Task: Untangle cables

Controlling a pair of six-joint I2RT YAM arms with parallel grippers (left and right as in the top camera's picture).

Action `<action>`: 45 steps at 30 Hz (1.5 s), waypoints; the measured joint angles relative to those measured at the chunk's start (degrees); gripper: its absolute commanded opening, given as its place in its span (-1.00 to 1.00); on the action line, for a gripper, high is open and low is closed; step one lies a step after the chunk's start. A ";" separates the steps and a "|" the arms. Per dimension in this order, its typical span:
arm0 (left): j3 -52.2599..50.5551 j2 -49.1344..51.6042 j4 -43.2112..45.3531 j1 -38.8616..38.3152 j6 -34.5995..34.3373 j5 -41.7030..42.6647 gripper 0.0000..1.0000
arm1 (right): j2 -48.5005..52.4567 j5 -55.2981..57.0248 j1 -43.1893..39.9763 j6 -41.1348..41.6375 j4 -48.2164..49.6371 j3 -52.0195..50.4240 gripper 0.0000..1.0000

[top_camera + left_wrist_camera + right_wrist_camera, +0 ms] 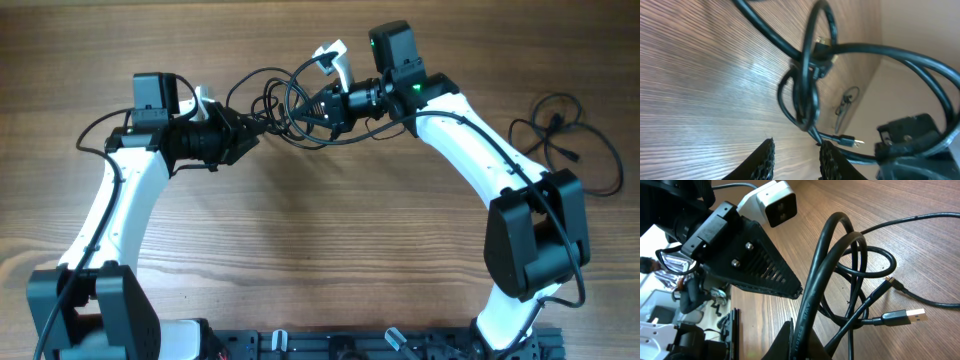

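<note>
The cables (285,98) form a tangle of thin black loops at the table's far middle, between both grippers. My right gripper (308,112) is shut on a thick black cable (815,285), which runs up out of its jaws (802,330) into the knot. A USB plug (905,315) and a smaller plug (892,282) hang off the loops. My left gripper (250,135) is at the knot's left edge. In the left wrist view the left gripper (796,144) stands open, with only bare wood in the gap. The knot (805,100) hangs just beyond its right fingertip, and a small plug (847,141) juts out beside it.
Another black cable (565,140) lies in loose loops on the wooden table (330,230) at the far right, beyond the right arm's elbow. The left gripper's black finger (760,270) points at the held cable in the right wrist view. A dark rail (350,345) runs along the front edge.
</note>
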 measured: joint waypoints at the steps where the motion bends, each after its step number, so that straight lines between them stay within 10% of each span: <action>1: 0.00 0.00 -0.09 -0.26 -0.02 -1.11 -0.31 | 0.00 0.07 0.00 -0.11 -0.02 0.00 -0.91; 23: 0.00 0.00 4.98 -5.95 -7.08 -15.72 -0.49 | 0.00 0.66 0.00 -0.44 -0.37 0.00 -0.91; 28: 0.00 0.04 4.96 -5.95 -7.52 -15.74 -0.89 | 0.00 0.66 0.00 -0.46 -0.37 0.00 -0.91; 34: 0.00 0.15 4.90 -5.86 -7.67 -15.87 -0.92 | 0.00 0.66 0.00 -0.46 -0.37 0.00 -0.91; 45: 0.22 0.13 -11.87 16.70 8.39 9.20 -0.92 | 0.02 26.01 1.53 -0.44 -9.62 0.00 -0.91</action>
